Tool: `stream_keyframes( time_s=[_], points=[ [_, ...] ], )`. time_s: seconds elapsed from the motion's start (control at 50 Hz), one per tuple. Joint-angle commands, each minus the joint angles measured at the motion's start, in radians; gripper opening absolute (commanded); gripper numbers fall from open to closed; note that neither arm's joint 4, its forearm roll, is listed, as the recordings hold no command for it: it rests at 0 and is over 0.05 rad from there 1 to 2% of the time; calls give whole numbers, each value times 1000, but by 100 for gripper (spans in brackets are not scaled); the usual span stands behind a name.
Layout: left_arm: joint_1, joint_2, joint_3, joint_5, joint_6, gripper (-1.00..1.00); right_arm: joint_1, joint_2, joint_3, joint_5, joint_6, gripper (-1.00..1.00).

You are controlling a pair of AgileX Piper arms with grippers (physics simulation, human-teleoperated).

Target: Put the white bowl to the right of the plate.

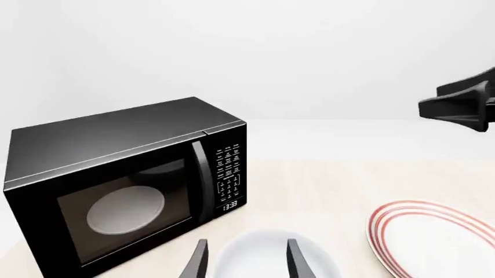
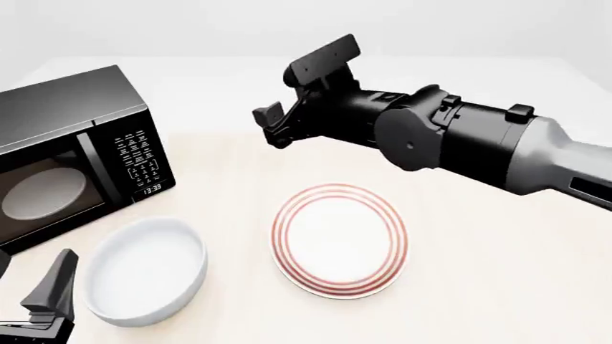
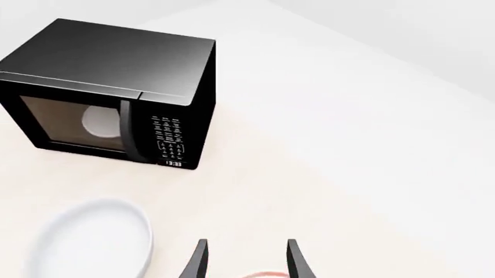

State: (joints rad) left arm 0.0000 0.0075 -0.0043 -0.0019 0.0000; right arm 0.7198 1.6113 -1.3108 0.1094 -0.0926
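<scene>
The white bowl (image 2: 143, 269) sits on the table left of the plate (image 2: 340, 240), a flat white plate with red rings. My left gripper (image 2: 48, 301) is low at the near left, just beside the bowl's left rim, open and empty. In the left wrist view its gripper (image 1: 247, 243) frames the bowl (image 1: 270, 258) ahead, with the plate (image 1: 433, 243) beside it. My right gripper (image 2: 272, 127) hovers high above the table behind the plate, open and empty. The right wrist view shows this gripper (image 3: 247, 246), the bowl (image 3: 93, 243) and a sliver of the plate (image 3: 267, 273).
A black microwave (image 2: 67, 158) with its door shut stands at the far left, behind the bowl. It also shows in the left wrist view (image 1: 124, 179) and in the right wrist view (image 3: 116, 92). The right arm (image 2: 478, 143) spans the air above the table's right half.
</scene>
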Motion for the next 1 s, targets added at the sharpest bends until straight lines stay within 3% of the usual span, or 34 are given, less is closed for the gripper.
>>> stream_keyframes(
  time_s=[0.02,0.36,0.76,1.0],
  points=[
    [0,0,0,0,0,100,64,126,-148,62,16,100],
    [0,0,0,0,0,100,121,265,-269,135,68,100],
    [0,0,0,0,0,100,213,344,-277,177,151,100],
    [0,0,0,0,0,100,246,352,-206,124,213,100]
  ],
)
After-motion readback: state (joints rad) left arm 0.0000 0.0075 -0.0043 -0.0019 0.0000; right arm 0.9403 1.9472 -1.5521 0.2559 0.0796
